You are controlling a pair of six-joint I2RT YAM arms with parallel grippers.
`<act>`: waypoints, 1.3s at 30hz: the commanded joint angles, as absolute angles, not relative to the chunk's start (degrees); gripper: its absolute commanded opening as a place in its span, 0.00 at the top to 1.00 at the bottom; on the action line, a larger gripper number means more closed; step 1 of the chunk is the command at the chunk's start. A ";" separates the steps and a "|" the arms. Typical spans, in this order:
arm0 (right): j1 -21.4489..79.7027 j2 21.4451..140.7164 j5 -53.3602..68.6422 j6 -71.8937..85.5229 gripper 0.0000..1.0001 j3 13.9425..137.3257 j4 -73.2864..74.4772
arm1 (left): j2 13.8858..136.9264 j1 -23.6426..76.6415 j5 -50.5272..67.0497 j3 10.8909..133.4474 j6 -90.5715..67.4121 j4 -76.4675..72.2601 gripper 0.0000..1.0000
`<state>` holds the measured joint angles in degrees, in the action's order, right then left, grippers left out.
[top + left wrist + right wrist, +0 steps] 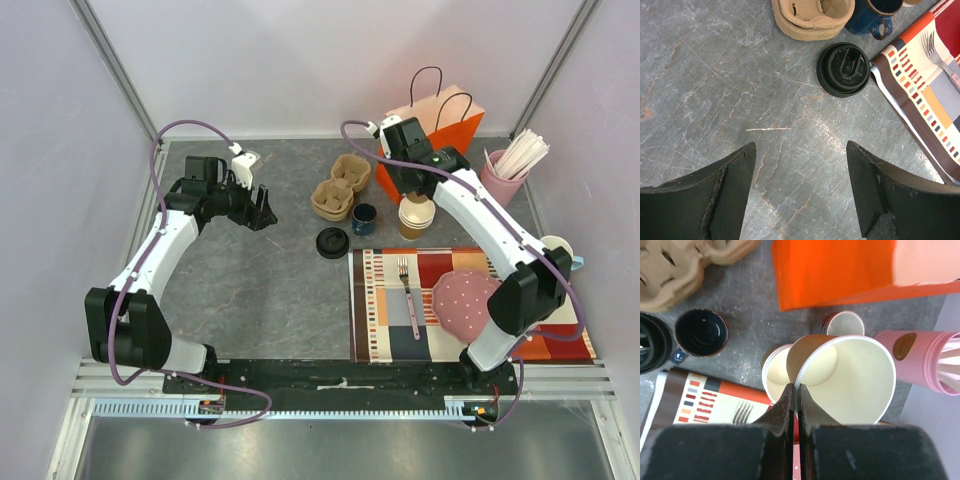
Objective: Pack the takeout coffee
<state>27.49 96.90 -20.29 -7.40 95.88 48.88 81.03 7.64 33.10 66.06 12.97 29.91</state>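
Observation:
No lidded brown cup shows in any view. My right gripper point(795, 387) is shut on the rim of a lidless cream-lined paper cup point(845, 375) and holds it tilted just above the stack of lidless cups point(774, 374). In the top view that gripper point(405, 190) is over the stack point(416, 218), in front of the orange bag point(445, 125). A loose black lid point(332, 242) lies on the table, also in the left wrist view point(842, 69). My left gripper point(262, 212) is open and empty above bare table point(800, 145), left of the lid.
A cardboard cup carrier point(340, 187) and a dark blue mug point(364, 217) sit between the arms. A pink holder of straws point(505, 175) stands at the right. A striped placemat point(380, 330) holds a fork point(407, 285) and a pink dotted item point(465, 300).

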 commanded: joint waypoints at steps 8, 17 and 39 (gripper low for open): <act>34.27 91.23 -11.09 -13.35 1.00 105.73 48.26 | 80.68 7.73 30.33 69.43 14.85 30.32 0.21; 54.39 97.37 4.74 -28.29 1.00 103.10 47.46 | 80.33 2.92 20.57 70.84 14.85 31.55 0.21; 60.91 115.14 10.63 -29.01 1.00 102.84 45.28 | 79.98 -5.54 23.82 68.82 14.77 31.73 0.21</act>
